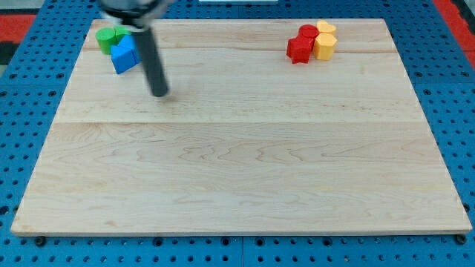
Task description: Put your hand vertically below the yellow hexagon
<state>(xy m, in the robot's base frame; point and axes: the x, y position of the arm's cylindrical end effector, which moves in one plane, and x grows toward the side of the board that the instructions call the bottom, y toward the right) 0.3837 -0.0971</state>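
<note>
The yellow hexagon [325,46] sits near the view's top right of the wooden board, touching a red block [300,49] on its left. A second yellow block [325,29] and a red cylinder [308,32] stand just above them. My tip [159,93] is on the board at the view's upper left, far to the left of the yellow hexagon and slightly lower in the view. It is just below and right of a blue block [125,53].
A green cylinder [106,37] and another green block [122,33] stand at the view's top left, next to the blue block. The wooden board [237,170] lies on a blue perforated table [22,111].
</note>
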